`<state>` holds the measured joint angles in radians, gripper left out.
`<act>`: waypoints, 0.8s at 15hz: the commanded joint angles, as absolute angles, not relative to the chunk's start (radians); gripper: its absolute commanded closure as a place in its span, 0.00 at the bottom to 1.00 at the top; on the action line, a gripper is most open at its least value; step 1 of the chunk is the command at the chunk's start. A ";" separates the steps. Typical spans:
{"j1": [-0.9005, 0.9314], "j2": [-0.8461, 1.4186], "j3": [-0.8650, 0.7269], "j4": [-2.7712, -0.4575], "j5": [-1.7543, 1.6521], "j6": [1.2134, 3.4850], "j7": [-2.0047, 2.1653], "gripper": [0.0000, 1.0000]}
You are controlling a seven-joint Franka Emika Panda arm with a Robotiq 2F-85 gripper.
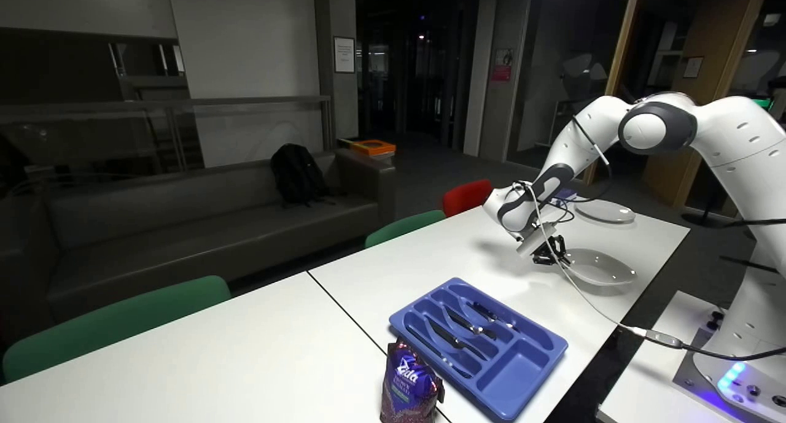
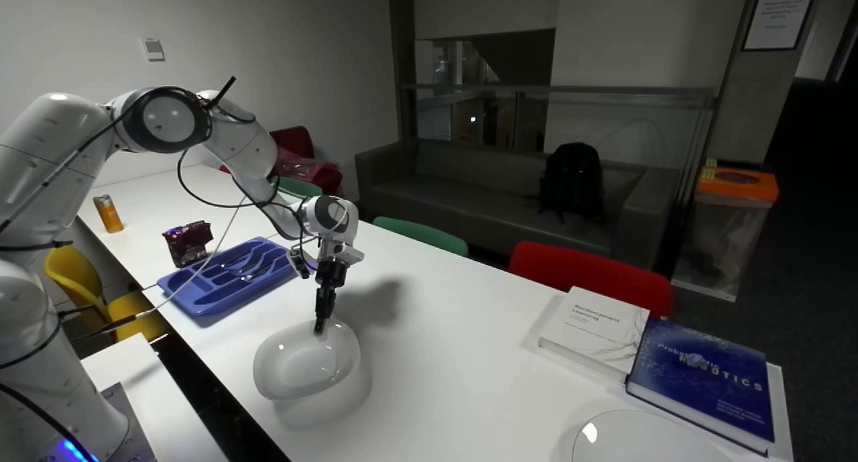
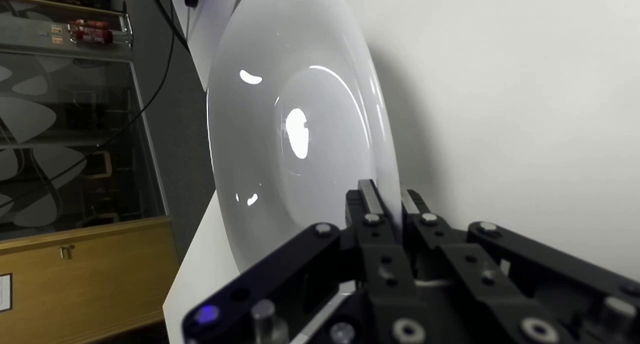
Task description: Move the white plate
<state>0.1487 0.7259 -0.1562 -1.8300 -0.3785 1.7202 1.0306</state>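
The white plate (image 2: 305,368), shallow with a raised rim, hangs slightly tilted just over the table near its robot-side edge, a shadow spread below it. My gripper (image 3: 390,198) is shut on its rim, one finger (image 3: 371,199) on the inner side and the opposite one on the outer side. In the wrist view most of the plate's glossy inside faces me; the lower part of it is covered by the gripper. In both exterior views the gripper (image 1: 565,259) meets the plate (image 1: 605,269) at the edge away from the robot base.
A blue cutlery tray (image 1: 514,374) with cutlery lies on the table beside a purple bag (image 1: 408,383). At the far end are a flatter white disc (image 1: 605,211) and two books, one white (image 2: 593,328), one blue (image 2: 704,381). An orange can (image 2: 108,214) stands farther off.
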 commanded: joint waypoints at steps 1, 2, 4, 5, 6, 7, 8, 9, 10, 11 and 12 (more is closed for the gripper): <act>0.108 0.688 -0.172 -1.890 -0.379 1.785 1.029 0.98; 0.098 0.688 -0.175 -1.896 -0.376 1.804 1.027 0.98; 0.082 0.688 -0.182 -1.906 -0.370 1.838 1.025 0.98; 0.076 0.690 -0.185 -1.910 -0.369 1.851 1.022 0.98; 0.071 0.689 -0.188 -1.912 -0.369 1.854 1.022 0.98; 0.069 0.690 -0.190 -1.912 -0.369 1.852 1.022 0.98; 0.065 0.691 -0.191 -1.910 -0.368 1.851 1.021 0.98; 0.063 0.693 -0.192 -1.906 -0.367 1.846 1.020 0.98; 0.062 0.695 -0.192 -1.903 -0.366 1.842 1.017 0.66; 0.060 0.696 -0.192 -1.902 -0.365 1.842 1.015 0.64; 0.058 0.698 -0.191 -1.899 -0.362 1.841 1.013 0.59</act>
<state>0.0717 0.7260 -0.1879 -1.8715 -0.3782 1.8280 1.0303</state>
